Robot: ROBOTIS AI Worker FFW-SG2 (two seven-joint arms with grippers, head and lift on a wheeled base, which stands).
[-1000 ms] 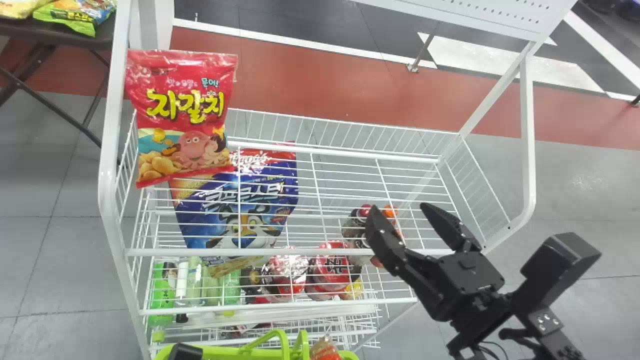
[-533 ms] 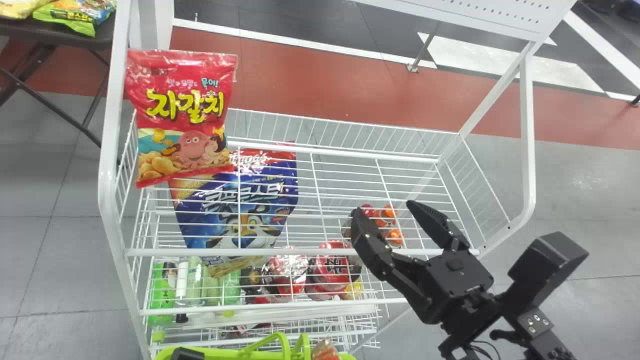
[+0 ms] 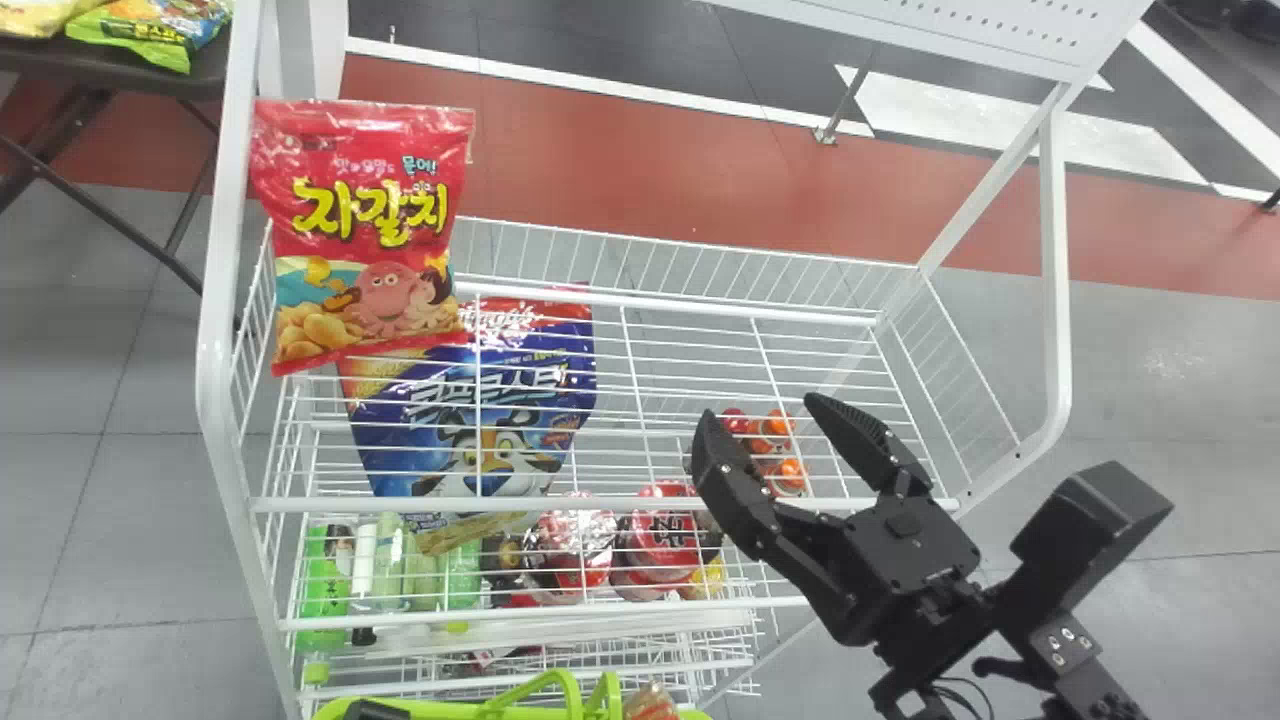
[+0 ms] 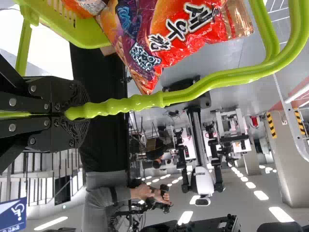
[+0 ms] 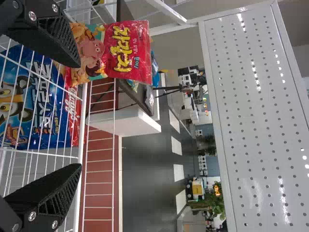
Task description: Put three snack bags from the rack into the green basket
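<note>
Right gripper (image 3: pixel 757 405), over the rack (image 3: pixel 1057 280), fingers wide apart, holding nothing; left gripper (image 3: pixel 372 711), fingers closed on the basket's (image 4: pixel 89 36) handle (image 4: pixel 140 102) (orange-red bag (image 4: pixel 181 29) inside); red bag (image 3: pixel 365 235), rack's left end; blue bag (image 3: pixel 530 400), probably one tier below.

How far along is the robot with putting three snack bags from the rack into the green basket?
Done: at least one shiny red-and-purple snack bag is in the green plastic basket; I cannot tell the full count. In hand: the left gripper grips the basket's handle; the open right gripper holds nothing. Left: probably the red octopus-picture bag, on the white wire rack.
</note>
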